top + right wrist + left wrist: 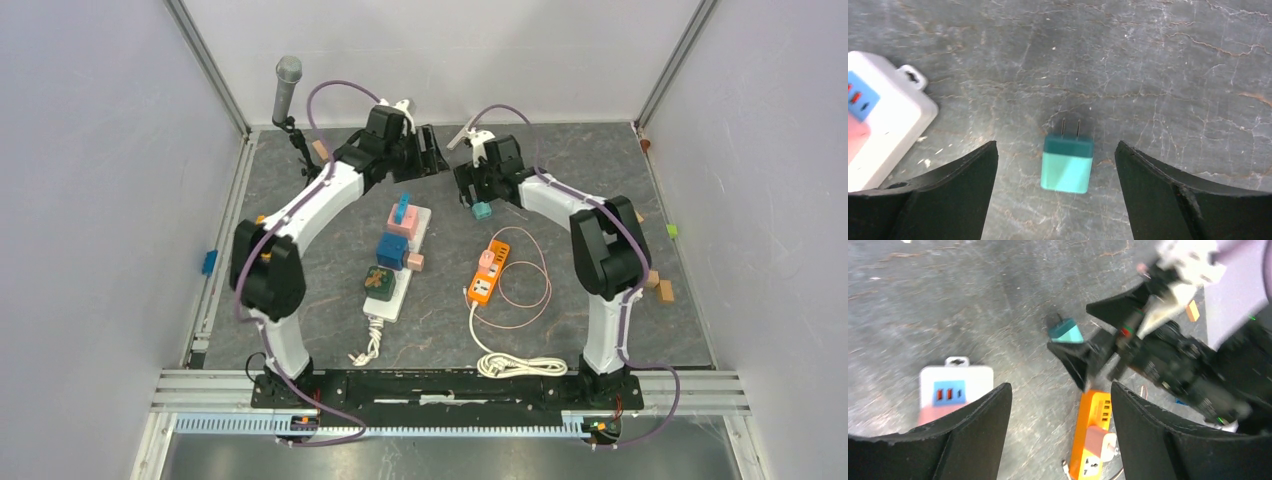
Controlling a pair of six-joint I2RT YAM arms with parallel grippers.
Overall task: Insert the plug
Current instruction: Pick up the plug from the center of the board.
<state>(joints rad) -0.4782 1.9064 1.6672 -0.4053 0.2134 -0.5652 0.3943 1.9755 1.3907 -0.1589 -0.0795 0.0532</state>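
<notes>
Centre right gripper [1056,150] over teal cube-shaped plastic plug [1067,165] – lying flat on grey stone-patterned table [560,180], prongs pointing away, between released jaws, untouched. Descend straight, clamp flat sides, keep prongs clear for orange plastic power strip [488,272]. Jaws of left gripper [1060,390] released too, holding nothing. Surface hard, likely slippery – pale panel walls [90,200] close around.

The left end effector [1060,387] stands open at the bottom of the frame, nothing between its fingers. At centre a teal plug [1065,332] lies on the grey tabletop [973,300], just beside a finger of the blurred right arm [1178,360]. A white strip [955,377] sits at lower left and an orange strip [1093,412] at bottom centre.
</notes>
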